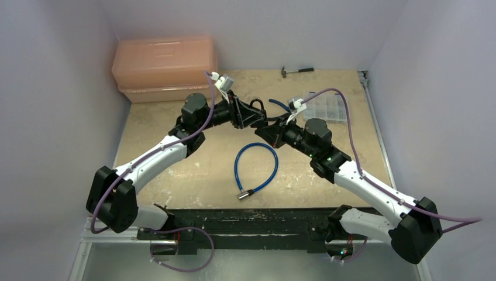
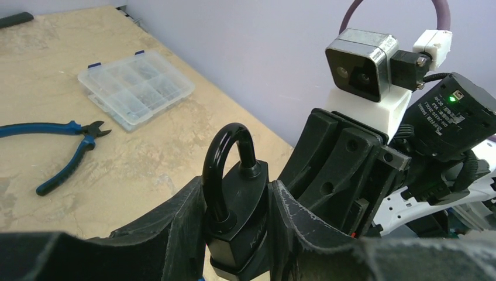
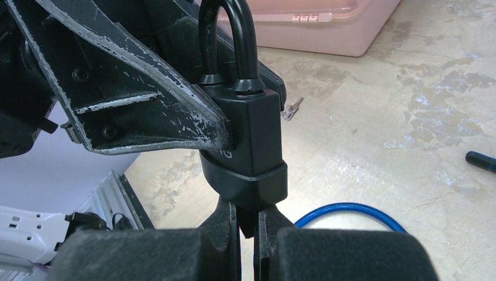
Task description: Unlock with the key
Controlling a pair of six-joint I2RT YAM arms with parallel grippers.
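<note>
The small black padlock (image 2: 240,199) stands upright between the fingers of my left gripper (image 2: 237,188), which is shut on its body. Both legs of the curved shackle (image 3: 227,35) sit in the body. In the right wrist view the padlock (image 3: 245,140) hangs just above my right gripper (image 3: 248,215). That gripper is shut on the key's black head (image 3: 246,223), which is pressed up against the padlock's underside; the key's blade is hidden. In the top view the two grippers (image 1: 248,114) (image 1: 267,126) meet above the middle of the table.
A blue cable loop (image 1: 257,170) with a metal end lies below the grippers. A pink box (image 1: 165,64) stands at the back left, a clear organizer (image 1: 327,105) at the back right, a hammer (image 1: 297,70) behind. Blue-handled pliers (image 2: 64,152) and a small metal key (image 3: 290,108) lie on the table.
</note>
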